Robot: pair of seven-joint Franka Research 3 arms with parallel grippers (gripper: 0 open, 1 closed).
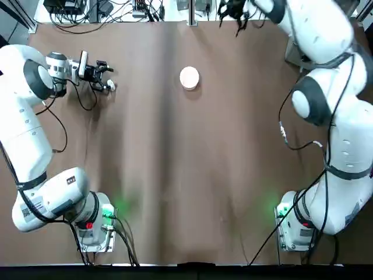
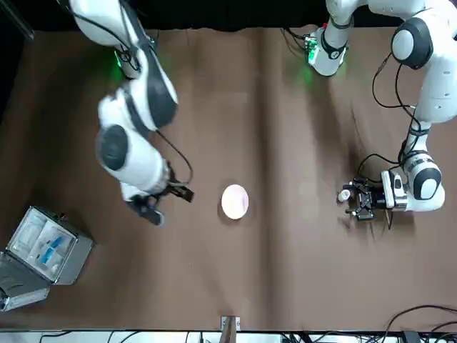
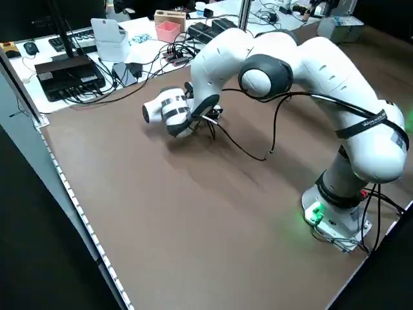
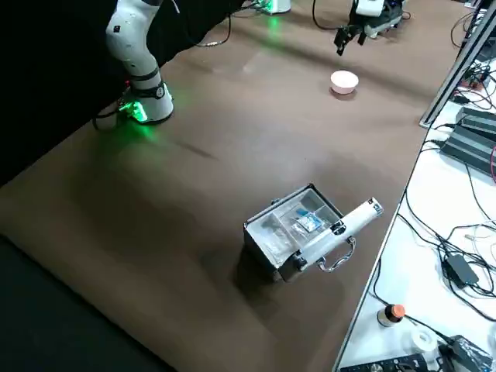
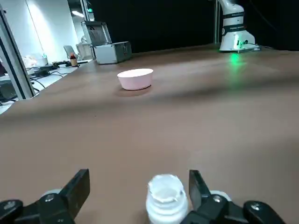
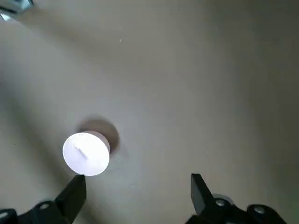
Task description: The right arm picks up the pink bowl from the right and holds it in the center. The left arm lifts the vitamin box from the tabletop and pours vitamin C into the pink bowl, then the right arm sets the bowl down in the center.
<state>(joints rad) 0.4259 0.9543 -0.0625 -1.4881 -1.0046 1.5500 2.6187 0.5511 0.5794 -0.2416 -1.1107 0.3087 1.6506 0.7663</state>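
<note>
In the top view, the pink bowl is seen standing on the brown surface at the far centre. The right gripper is held above the far edge, to the right of the bowl and apart from it. The left gripper is found at the far left, laid low over the surface, with the vitamin box just beside its fingertips.

In the front view, an open grey case is shown on the surface at the robot's far right.

In the left wrist view, the left gripper is shown spread wide, and the vitamin box stands upright between its fingers, nearer one of them; contact cannot be told. The bowl lies well beyond.

In the right wrist view, the right gripper is spread and empty, hanging above the surface, with the bowl below and off to one side.

In the left side view, a cluttered desk with cables is seen past the far edge.
</note>
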